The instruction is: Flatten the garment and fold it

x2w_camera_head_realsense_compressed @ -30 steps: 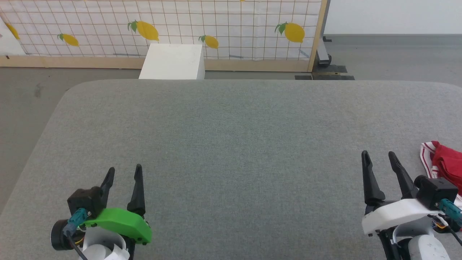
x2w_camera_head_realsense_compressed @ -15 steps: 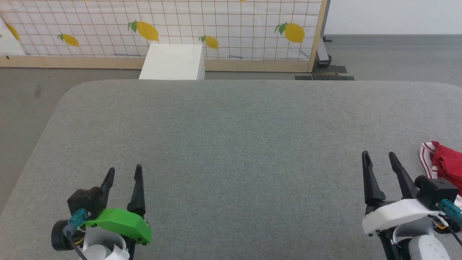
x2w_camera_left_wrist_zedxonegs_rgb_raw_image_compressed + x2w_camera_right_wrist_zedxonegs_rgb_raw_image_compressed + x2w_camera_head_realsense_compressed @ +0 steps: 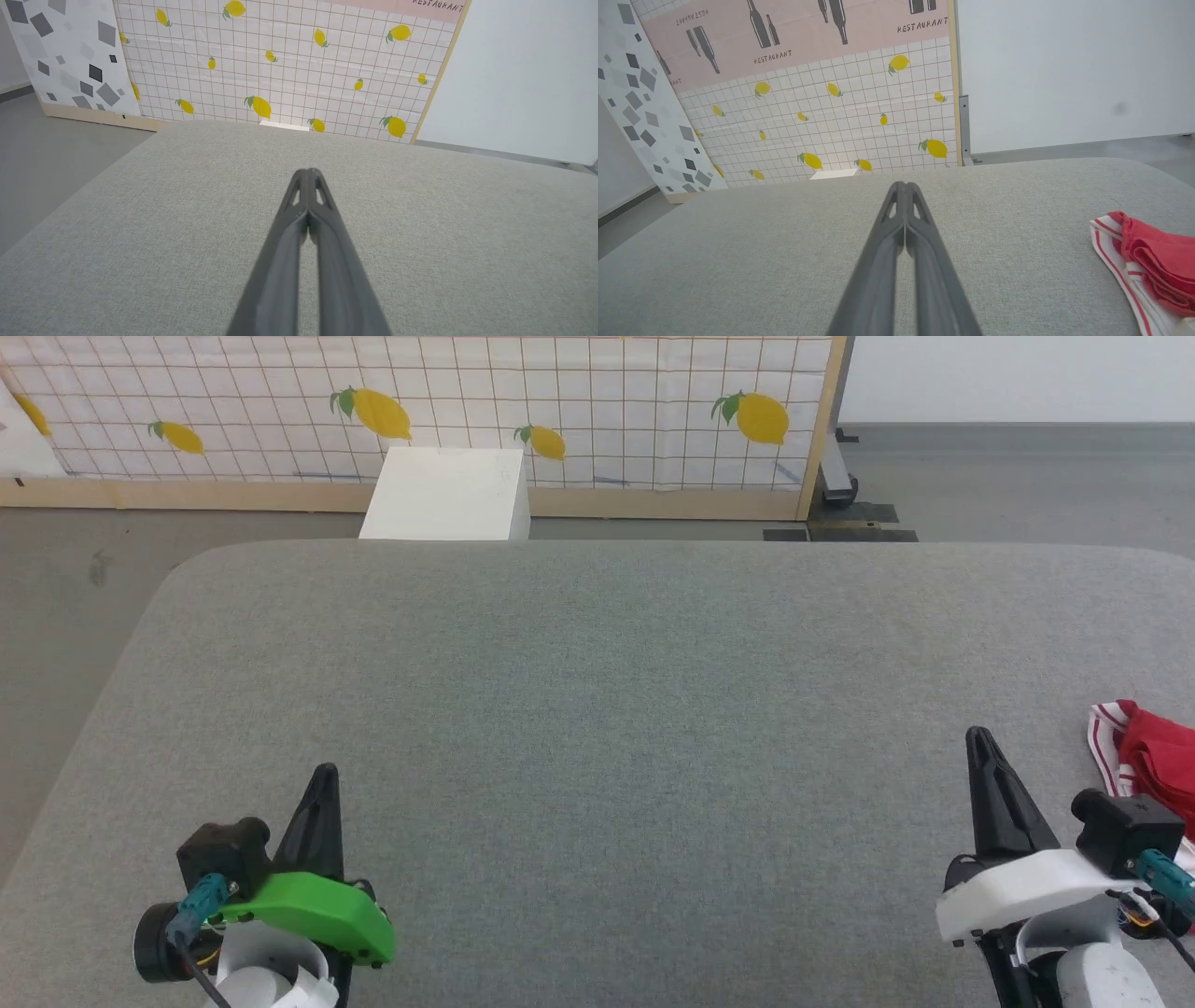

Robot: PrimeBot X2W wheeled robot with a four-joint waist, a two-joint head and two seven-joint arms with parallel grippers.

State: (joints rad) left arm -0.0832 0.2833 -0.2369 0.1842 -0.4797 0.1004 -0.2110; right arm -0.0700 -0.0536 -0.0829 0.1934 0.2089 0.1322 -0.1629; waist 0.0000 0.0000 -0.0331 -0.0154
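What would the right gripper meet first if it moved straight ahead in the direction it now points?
Probably nothing nearby: the right gripper points across the grey surface toward the lemon-patterned panel beyond its far edge. The garment lies off to its right, out of that line. Depth is unclear.

Garment point(image 3: 1156, 758) right of right hand point(image 3: 977, 737) (on table point(image 3: 597, 709))

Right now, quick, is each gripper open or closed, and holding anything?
Left gripper: closed, holding nothing.
Right gripper: closed, holding nothing.
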